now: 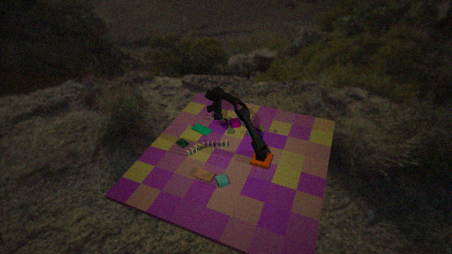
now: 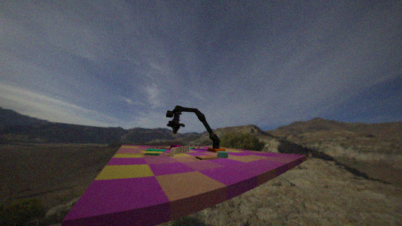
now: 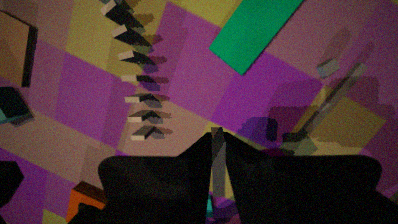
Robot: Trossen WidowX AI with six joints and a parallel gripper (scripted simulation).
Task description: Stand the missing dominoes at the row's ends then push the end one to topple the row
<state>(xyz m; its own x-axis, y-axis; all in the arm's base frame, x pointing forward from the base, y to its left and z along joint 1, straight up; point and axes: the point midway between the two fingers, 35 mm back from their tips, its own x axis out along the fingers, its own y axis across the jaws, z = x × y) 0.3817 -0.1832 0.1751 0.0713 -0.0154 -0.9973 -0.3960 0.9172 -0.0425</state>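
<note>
A curved row of several pale dominoes (image 1: 212,144) (image 2: 179,151) (image 3: 130,78) stands upright on the checkered table. In the wrist view the row runs down the left, its nearest domino (image 3: 138,137) just left of the fingertips. My gripper (image 1: 218,118) (image 2: 174,132) (image 3: 217,137) is raised well above the table, pointing down, behind the row in the top view. It is shut on a thin greyish domino (image 3: 218,162), seen edge-on between the fingers. The domino's lower part is hard to make out in the dark.
A green slab (image 1: 202,129) (image 2: 156,150) (image 3: 255,40) and dark green slab (image 1: 182,142) lie behind the row. A tan board (image 1: 205,175) (image 3: 12,50) and teal block (image 1: 222,180) (image 2: 222,154) lie in front. A magenta block (image 1: 235,123) and a thin stick (image 3: 332,100) lie near the gripper.
</note>
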